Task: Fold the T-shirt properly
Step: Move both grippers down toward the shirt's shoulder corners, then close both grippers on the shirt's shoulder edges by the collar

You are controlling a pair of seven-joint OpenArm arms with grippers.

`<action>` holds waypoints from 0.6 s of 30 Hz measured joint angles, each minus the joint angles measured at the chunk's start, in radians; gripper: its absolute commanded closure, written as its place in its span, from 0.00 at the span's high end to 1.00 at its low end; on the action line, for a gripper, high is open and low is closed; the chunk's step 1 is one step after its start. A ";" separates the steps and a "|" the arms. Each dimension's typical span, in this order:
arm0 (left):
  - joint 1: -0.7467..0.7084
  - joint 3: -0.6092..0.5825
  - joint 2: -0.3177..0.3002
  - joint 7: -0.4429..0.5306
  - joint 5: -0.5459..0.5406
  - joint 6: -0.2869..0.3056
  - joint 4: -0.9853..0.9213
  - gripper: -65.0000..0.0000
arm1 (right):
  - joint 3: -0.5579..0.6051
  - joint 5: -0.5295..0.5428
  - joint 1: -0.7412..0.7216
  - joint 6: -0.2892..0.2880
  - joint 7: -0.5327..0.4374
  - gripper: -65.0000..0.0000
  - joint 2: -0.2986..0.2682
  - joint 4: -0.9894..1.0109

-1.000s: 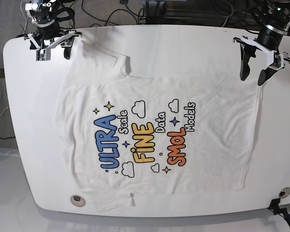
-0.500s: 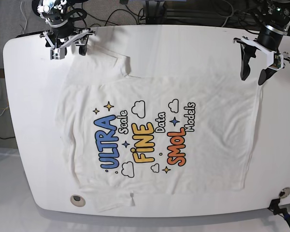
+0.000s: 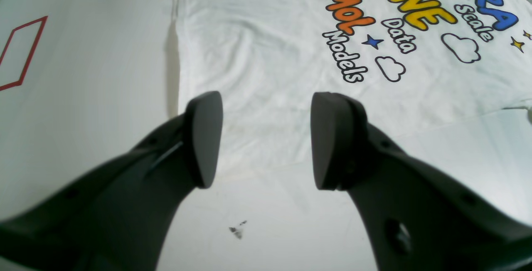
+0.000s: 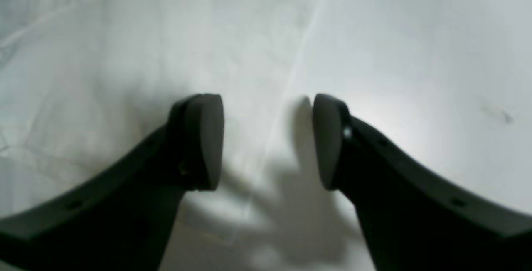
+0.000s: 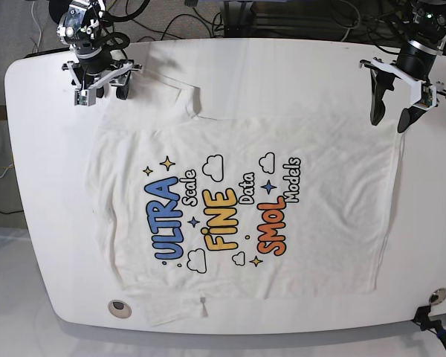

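Observation:
The white T-shirt lies spread flat, print up, on the white table. One sleeve points to the far edge near my right gripper, and the hem lies to the right. My right gripper is open and empty over that sleeve's outer edge. In the right wrist view the fabric edge runs between its open fingers. My left gripper is open and empty at the far hem corner. In the left wrist view it hovers over that corner of the T-shirt.
A metal grommet sits in the table near the front left. A red outlined mark is on the table beyond the hem. A black clamp sits at the front right corner. Cables lie behind the table.
My right gripper has moved from the table's far left corner to the right and down over the sleeve edge. My left arm has not moved.

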State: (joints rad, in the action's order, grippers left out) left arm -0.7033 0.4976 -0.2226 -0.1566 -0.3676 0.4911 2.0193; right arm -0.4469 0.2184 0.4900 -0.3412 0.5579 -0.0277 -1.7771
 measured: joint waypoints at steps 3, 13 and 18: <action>0.000 0.001 0.000 0.000 0.000 0.000 0.000 0.47 | 0.001 0.007 -0.017 -0.005 0.002 0.47 0.000 0.012; 0.007 -0.001 0.003 0.000 -0.005 -0.009 -0.002 0.47 | 0.003 0.005 -0.023 -0.065 -0.023 0.00 0.001 0.013; 0.009 -0.001 0.003 -0.001 -0.005 -0.011 -0.005 0.47 | -0.001 -0.005 -0.027 -0.071 -0.025 0.00 0.003 0.018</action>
State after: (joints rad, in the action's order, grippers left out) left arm -0.6945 0.4965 -0.2199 -0.1574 -0.3725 0.4797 2.0144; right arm -0.4480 0.2138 0.4629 -0.4118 0.5331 -0.0246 -1.7592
